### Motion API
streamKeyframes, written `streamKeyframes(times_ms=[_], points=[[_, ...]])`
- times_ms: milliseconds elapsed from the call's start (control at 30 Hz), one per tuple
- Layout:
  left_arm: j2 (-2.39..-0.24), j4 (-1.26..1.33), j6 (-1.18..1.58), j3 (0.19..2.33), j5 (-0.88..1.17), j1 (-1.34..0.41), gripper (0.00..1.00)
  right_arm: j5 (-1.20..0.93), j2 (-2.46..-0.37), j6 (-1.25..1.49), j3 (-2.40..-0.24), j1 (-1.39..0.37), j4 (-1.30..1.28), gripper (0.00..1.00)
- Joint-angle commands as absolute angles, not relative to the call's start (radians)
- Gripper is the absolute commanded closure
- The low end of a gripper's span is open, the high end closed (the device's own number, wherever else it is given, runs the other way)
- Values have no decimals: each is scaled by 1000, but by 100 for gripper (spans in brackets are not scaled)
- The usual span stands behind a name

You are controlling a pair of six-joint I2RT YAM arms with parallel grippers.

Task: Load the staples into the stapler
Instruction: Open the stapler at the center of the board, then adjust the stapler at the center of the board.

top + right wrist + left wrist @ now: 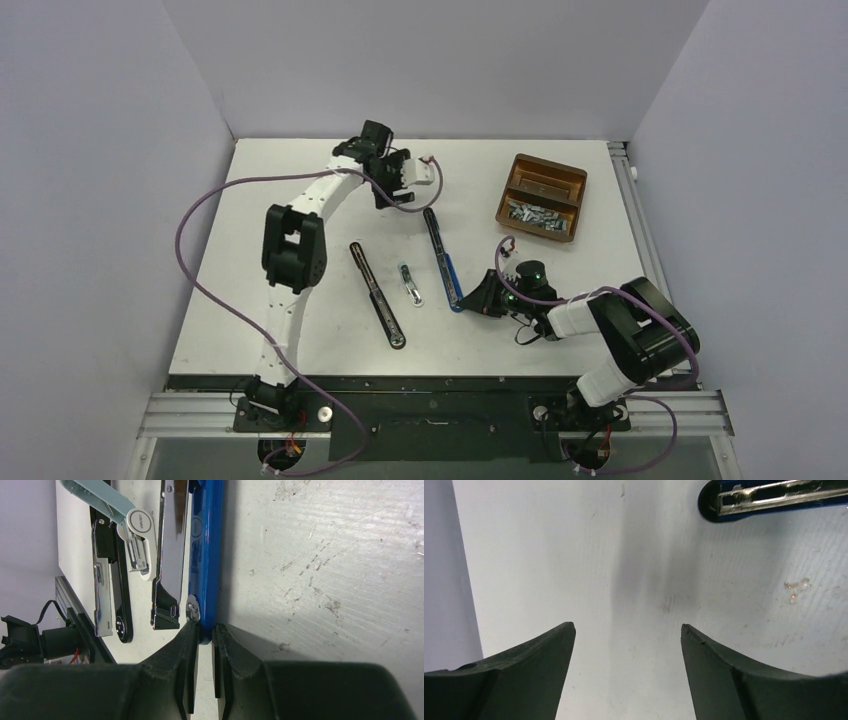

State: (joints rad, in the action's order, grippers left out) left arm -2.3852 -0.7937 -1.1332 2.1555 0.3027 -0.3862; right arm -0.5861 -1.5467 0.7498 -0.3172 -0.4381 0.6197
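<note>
From above, the staples (pixel 535 213) are seen as a silvery heap in the near compartment of the brown tray (pixel 578 207), which is set towards the far right corner of the desk (pixel 480 170). The blue stapler (pixel 440 258) is laid opened out around the middle of the desk, running from far to near. A small pale stapler (pixel 410 285) and a black stapler (pixel 377 295) are placed beside it towards the left edge, each apart from the next. The left tool (pixel 386 198) is held just left of the blue stapler's far end, and the right tool (pixel 468 298) is set at its near end. In the left wrist view, the left tool (pixel 628 630) is shown with its fingers (pixel 539 675) well apart and only bare desk between them. The end of the blue stapler (pixel 774 497), with its silver channel, is seen at the upper right, clear of the fingers; whether any strip lies in that channel cannot be told. In the right wrist view, the right tool (pixel 205 630) is shown almost together, clamped on the thin end of the blue stapler (pixel 207 555). The pale stapler (pixel 135 530) and the black stapler (pixel 121 610) are seen further off to one side.
</note>
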Motion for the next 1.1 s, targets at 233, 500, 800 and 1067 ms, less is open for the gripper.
streamKeyframes(times_ms=[233,500,800,1067], points=[[-2066,-721,-667,2044,476,-305,4,-505,-1500,674,-351,-442,415,59],[-1962,-812,-438,2013,431,-253,4,-320,-1296,587,-431,-456,107,40],[-1728,-723,-279,1723,265,-200,4,-122,-1412,528,-743,-549,16,21],[-1562,-759,-258,1509,240,-140,4,-12,-1718,435,-1032,-642,-66,19]])
